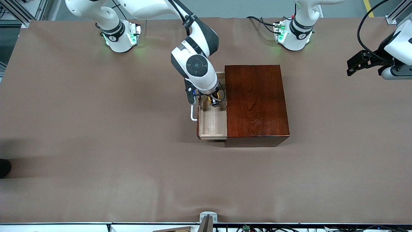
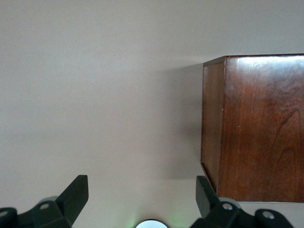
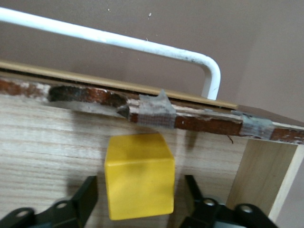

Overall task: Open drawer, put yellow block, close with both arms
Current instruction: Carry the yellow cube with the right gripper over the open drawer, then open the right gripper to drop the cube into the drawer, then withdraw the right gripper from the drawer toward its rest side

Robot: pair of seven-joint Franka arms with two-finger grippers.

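Observation:
The drawer stands pulled out of the dark mahogany box toward the right arm's end of the table, its white handle on the front. The yellow block rests on the drawer's pale floor, close to the drawer front. My right gripper is down in the drawer, open, one finger on each side of the block with a gap at both. From the front the block peeks out under the right wrist. My left gripper hangs open at the left arm's end, with nothing in it.
The box's side wall shows in the left wrist view, with bare brown table beside it. The drawer front's top edge is chipped and taped. A dark object sits at the table's edge at the right arm's end.

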